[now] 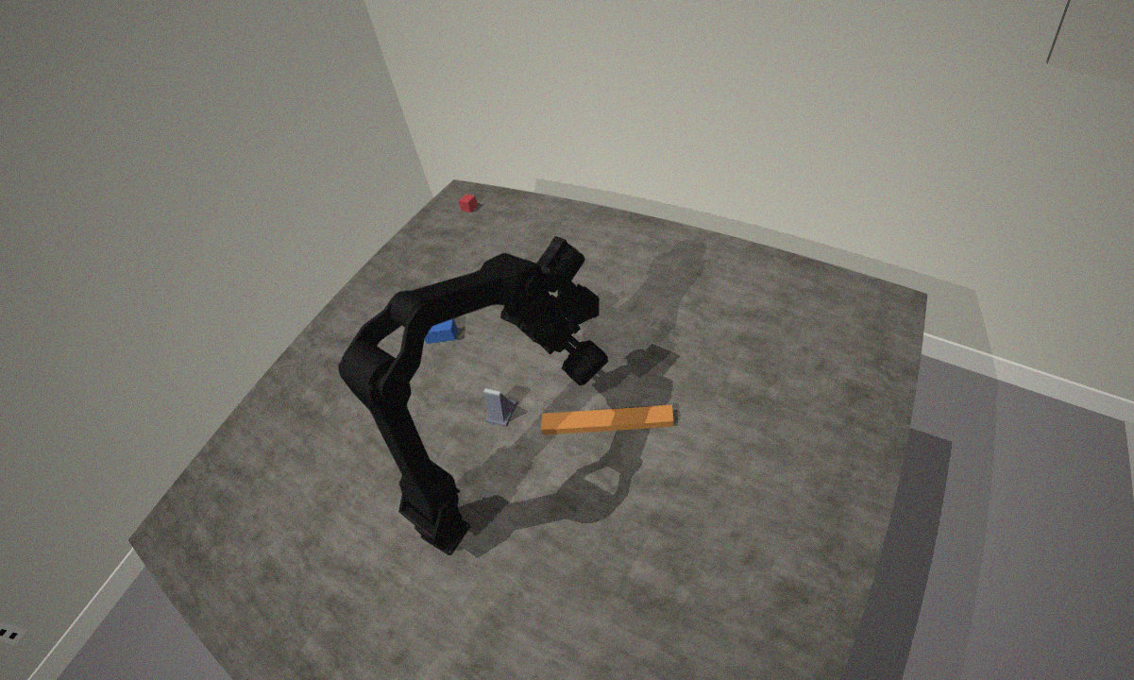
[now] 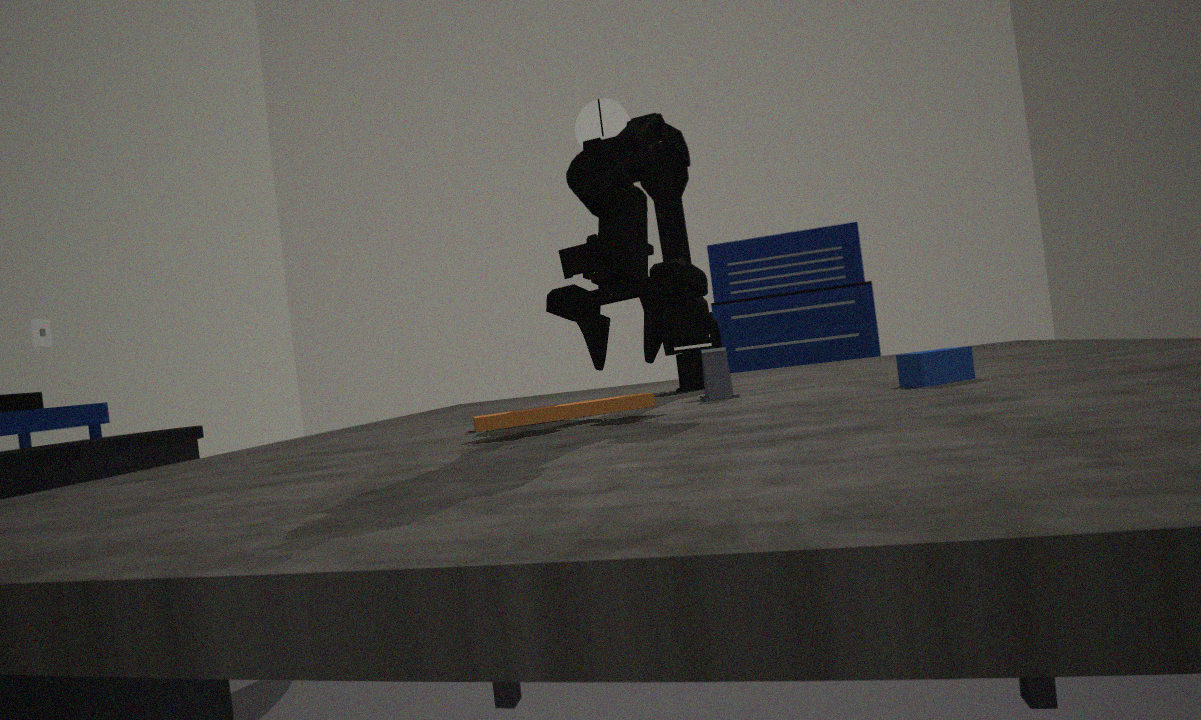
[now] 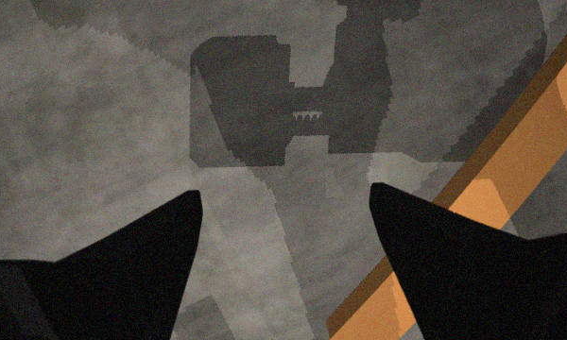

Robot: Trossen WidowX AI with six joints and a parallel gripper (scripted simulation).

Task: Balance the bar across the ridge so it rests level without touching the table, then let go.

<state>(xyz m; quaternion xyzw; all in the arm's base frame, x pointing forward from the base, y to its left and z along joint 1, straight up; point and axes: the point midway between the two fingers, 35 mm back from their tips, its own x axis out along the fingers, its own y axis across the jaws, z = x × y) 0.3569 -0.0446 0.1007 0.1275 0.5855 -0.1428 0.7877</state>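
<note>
The orange bar [image 1: 606, 419] [image 2: 564, 412] [image 3: 524, 161] lies flat on the table [image 1: 748, 524] [image 2: 855, 483], with one end towards the ridge. The small grey ridge [image 1: 494, 406] [image 2: 717, 374] stands upright beside that end, apart from the bar, with nothing on it. My gripper [image 2: 625, 363] [image 3: 286, 197] is open and empty, pointing down above the table near the bar. In the wrist view the bar runs diagonally at the right, partly hidden behind the right finger. In the top view one finger is hidden by the gripper's body. The ridge is not seen in the wrist view.
A blue block [image 1: 441, 331] [image 2: 935, 368] stands on the table beyond the ridge, partly behind the arm in the top view. A small red cube [image 1: 467, 202] lies near the table's far corner. A blue tool chest [image 2: 792, 295] stands behind the table.
</note>
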